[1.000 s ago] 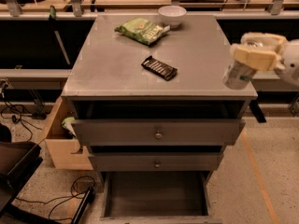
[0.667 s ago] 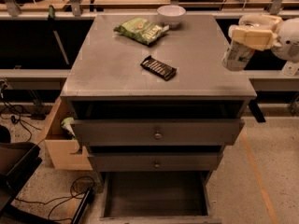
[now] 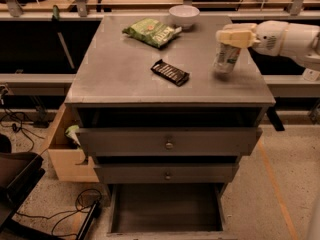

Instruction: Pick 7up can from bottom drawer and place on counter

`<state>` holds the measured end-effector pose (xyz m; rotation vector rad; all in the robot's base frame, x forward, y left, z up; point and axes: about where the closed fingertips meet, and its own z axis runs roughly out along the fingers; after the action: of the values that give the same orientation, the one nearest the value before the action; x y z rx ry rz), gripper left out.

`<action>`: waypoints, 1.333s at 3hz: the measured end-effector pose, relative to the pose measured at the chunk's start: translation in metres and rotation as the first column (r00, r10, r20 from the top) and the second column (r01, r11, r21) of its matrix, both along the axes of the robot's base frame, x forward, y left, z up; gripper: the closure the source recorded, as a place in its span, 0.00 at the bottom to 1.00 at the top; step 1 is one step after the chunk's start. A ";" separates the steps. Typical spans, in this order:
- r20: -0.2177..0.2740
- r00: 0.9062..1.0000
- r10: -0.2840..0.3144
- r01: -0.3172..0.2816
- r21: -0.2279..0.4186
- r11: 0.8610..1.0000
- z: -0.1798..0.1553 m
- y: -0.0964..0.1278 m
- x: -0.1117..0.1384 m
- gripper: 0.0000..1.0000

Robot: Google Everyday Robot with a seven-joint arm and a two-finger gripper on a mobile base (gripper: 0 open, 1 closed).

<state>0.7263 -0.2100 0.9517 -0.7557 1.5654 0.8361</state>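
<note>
Cream two-finger gripper (image 3: 231,37) over matte grey counter's (image 3: 125,69) right side pinches silvery-white, green-marked 7up can (image 3: 226,60), hiding its top; can slightly tilted.

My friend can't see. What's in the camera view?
The robot's gripper holds a can by its top at the counter's right side. A snack bag, bowl and dark bar sit there too; the bottom drawer is open.
</note>
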 end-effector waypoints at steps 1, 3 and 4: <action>-0.013 1.000 0.024 -0.024 0.043 0.999 -0.004 0.006 0.033 1.00; 0.052 0.999 -0.002 0.000 0.040 0.999 0.024 -0.006 0.037 1.00; 0.083 0.996 -0.045 0.045 -0.006 0.999 0.005 -0.015 0.038 1.00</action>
<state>0.7642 -0.2251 0.9566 -0.7488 1.5069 0.7569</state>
